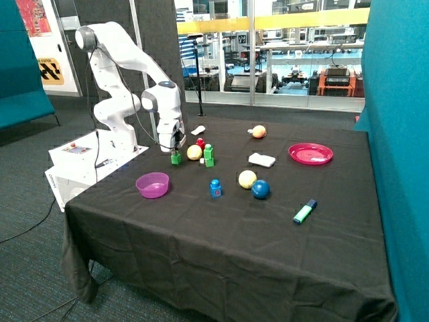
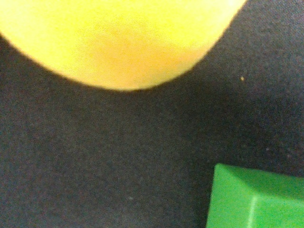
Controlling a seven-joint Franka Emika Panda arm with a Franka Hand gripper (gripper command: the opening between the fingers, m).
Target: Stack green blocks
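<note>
From outside, I see my gripper [image 1: 175, 149] low over a single green block [image 1: 175, 159] beside the yellow ball [image 1: 194, 152]; two more green blocks [image 1: 208, 155] already stand stacked past the ball. I can't tell its jaw state.

At the wrist, only the ball [image 2: 118, 42] and a block corner [image 2: 256, 199] show. I'd center on the block, avoiding the ball.
</note>
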